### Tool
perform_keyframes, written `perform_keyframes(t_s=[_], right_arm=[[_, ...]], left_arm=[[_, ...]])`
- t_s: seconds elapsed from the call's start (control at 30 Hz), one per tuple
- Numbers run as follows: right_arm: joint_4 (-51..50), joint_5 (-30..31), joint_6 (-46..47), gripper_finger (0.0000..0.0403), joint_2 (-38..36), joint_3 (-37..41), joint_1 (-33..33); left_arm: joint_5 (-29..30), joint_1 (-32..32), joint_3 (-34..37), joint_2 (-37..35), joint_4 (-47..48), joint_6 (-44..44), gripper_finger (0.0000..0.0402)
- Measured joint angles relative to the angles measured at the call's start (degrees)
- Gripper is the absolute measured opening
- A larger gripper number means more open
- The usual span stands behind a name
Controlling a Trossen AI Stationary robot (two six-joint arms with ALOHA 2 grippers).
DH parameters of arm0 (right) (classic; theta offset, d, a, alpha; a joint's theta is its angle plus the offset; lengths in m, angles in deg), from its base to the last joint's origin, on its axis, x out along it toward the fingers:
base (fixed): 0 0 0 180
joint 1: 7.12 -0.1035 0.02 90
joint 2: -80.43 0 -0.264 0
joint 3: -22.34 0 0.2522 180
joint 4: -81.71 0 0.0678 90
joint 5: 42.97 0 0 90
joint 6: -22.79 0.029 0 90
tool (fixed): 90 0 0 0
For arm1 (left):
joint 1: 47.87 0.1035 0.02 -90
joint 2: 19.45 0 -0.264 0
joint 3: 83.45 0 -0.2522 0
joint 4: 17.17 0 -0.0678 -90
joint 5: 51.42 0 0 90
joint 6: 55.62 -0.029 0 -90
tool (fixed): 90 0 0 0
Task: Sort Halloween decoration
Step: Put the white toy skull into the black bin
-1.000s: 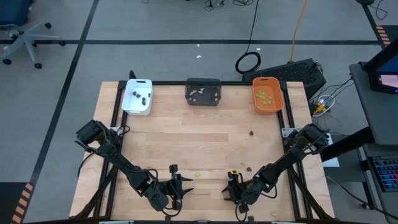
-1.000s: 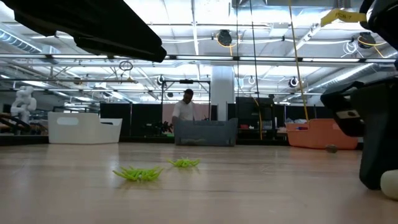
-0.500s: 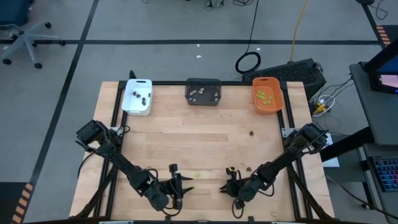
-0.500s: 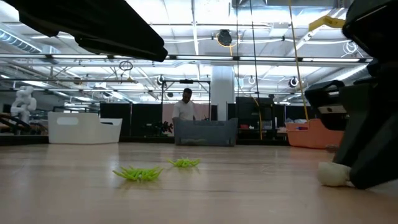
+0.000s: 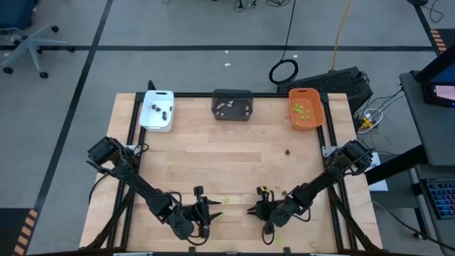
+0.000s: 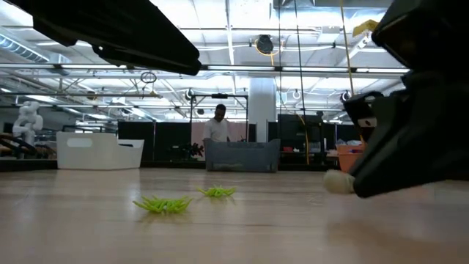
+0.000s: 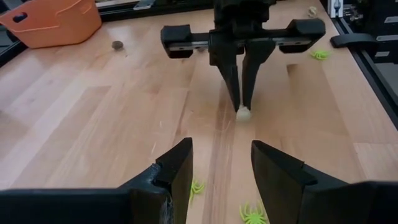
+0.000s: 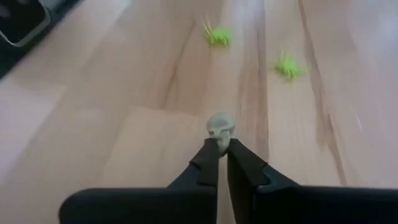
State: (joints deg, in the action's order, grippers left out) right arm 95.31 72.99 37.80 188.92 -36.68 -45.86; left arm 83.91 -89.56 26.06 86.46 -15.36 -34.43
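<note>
Tabletop (image 5: pixel 227 153) from above, both arms at the lower edge of the frame. Right tool (image 5: pixel 250 210), lower centre: fingers clenched on a pale skull (image 8: pixel 219 124), which sticks out beyond the fingertips; the low view shows the skull (image 6: pixel 337 181) clear of the wood. Left tool (image 5: pixel 215 204), lower centre-left: released, fingers apart, nothing between them, pointing toward the right tool. Two green spiders (image 6: pixel 165 204) lie on the wood between the tools. Along the upper edge stand three trays: white tray (image 5: pixel 157 119), upper left, with dark pieces; grey tray (image 5: pixel 232 112), upper centre, with pale pieces; orange tray (image 5: pixel 306 121), upper right, with green pieces. A dark piece (image 5: pixel 287 151) lies right of centre.
</note>
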Motion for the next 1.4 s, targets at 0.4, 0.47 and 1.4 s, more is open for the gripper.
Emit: perform_keyframes(t_s=[0.4, 0.47, 1.4], right_arm=[[9.1, 7.6, -12.7, 0.0001, -0.1, 0.0, 0.0], [9.3, 9.5, -14.8, 0.0001, -0.1, 0.0, 0.0], [10.6, 6.9, -6.2, 0.0000, -0.1, -0.1, 0.9]], left_arm=[[0.0, 0.1, 0.0, 2.4, 0.0, 1.0, 0.0162], [0.0, 0.1, 0.0, 3.4, -0.1, 1.0, 0.0162], [0.0, 0.1, 0.0, 4.5, -1.2, 0.9, 0.0162]])
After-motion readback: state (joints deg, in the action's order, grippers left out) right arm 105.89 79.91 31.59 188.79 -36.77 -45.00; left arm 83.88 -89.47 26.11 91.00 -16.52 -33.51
